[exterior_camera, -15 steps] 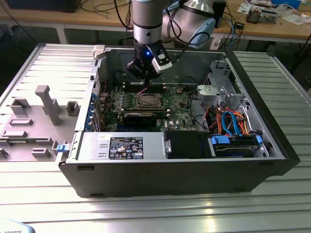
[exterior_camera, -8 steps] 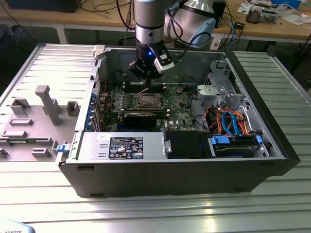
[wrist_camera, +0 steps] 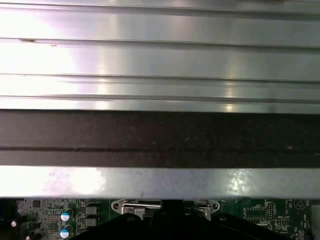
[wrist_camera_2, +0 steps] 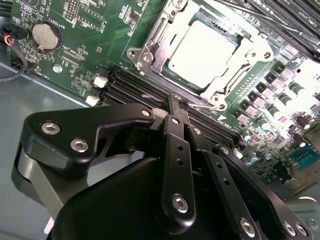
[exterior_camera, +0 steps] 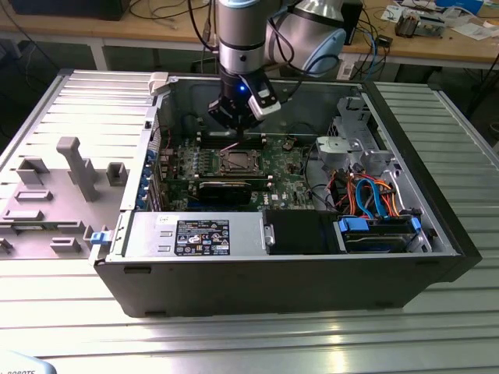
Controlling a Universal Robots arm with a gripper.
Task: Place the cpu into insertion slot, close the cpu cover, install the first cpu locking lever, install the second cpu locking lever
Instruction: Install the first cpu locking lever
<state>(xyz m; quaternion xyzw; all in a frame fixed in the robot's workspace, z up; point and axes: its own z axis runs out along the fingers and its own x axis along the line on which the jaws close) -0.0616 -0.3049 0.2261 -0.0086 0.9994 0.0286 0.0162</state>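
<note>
In the second wrist view the gripper (wrist_camera_2: 179, 107) has its black fingers (wrist_camera_2: 176, 150) pressed together with nothing visible between them, the tips just beside the socket's edge. Beyond them the cpu (wrist_camera_2: 202, 50) lies seated in the socket, framed by the cpu cover (wrist_camera_2: 150, 47), which appears closed over it. The chip looks light, rigid and fragile, best touched only at its edges; the thin cover seems stiff and springy. In the exterior view the arm (exterior_camera: 242, 39) hangs over the motherboard (exterior_camera: 284, 175).
</note>
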